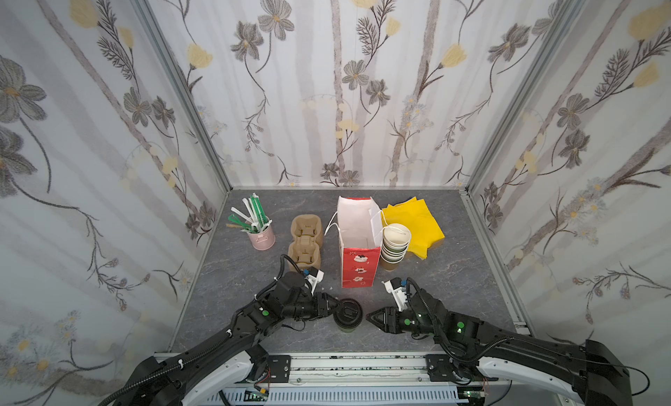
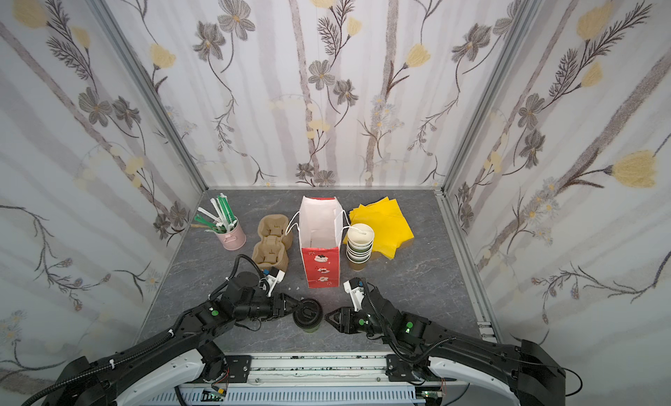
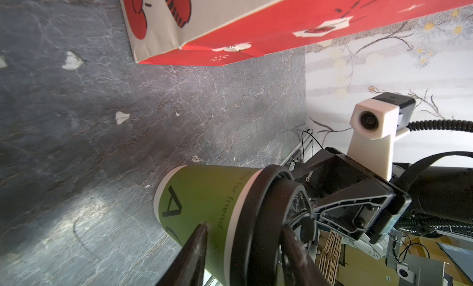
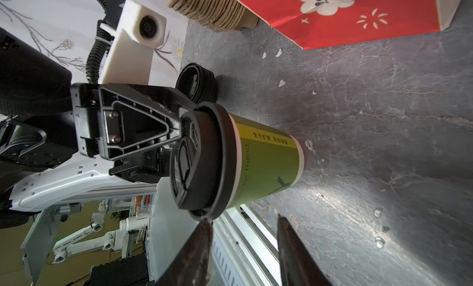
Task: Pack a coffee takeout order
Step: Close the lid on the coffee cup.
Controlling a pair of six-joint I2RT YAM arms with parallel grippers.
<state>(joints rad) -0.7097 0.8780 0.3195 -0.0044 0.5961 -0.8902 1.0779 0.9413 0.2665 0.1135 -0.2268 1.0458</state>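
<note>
Grey, marble-veined surface [image 1: 435, 284] floors a booth papered in flowers. Nearest the rail, the black-lidded green paper cup [image 1: 348, 311] stands upright between the two arms. The left pincer [image 1: 333, 306] is at its lid. In the left wrist view one finger [image 3: 197, 246] lies against the green wall and the other crosses the lid's top, so the parted jaws straddle the rim. Whether they truly clamp it I cannot tell. The right pincer [image 1: 369, 317] points at the cup from the opposite side, just short of it, jaws spread and empty. A short stack of spare black plastic lids [image 4: 197, 85] sits by the left arm, visible only in the right wrist view.

The cup is probably light and thin-walled, with a glossy, slightly slick print. A hard squeeze would likely dent it, and lifting it by the lid alone might pop the lid off. The best hold looks to be around the wall just beneath the lid, where the rolled rim stiffens it. It should stay upright, since its contents cannot be seen.

Farther back, the red white-lined paper bag [image 1: 357, 262] stands open, flimsy and apt to tip. On its left is the tan moulded-pulp two-cup carrier [image 1: 305, 246]. Just beside it on the right is a stack of bare paper cups [image 1: 394, 246], with yellow paper napkins [image 1: 417, 222] behind. Farthest left, a pink tin pail [image 1: 263, 239] holds thin green straws [image 1: 259, 208].
</note>
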